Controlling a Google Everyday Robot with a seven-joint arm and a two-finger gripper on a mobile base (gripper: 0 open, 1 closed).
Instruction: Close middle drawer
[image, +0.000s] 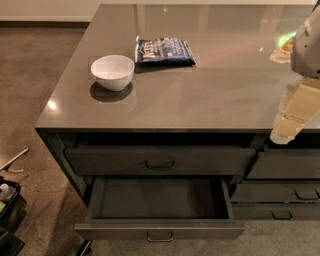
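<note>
The middle drawer (160, 231) stands pulled out from the front of the dark grey cabinet. Its shallow dark box (160, 198) shows nothing inside. Its small dark pull (160, 236) sits at the centre of the flat front. The drawer (160, 160) above it is pushed in. My gripper (284, 132), cream coloured, hangs at the right edge of the view over the countertop's front edge. It is above and to the right of the open drawer and apart from it.
A white bowl (112, 71) and a blue snack bag (164, 51) lie on the grey countertop (200, 95). More drawers (282, 192) fill the cabinet's right column. Dark objects (7, 200) stand on the floor at the lower left.
</note>
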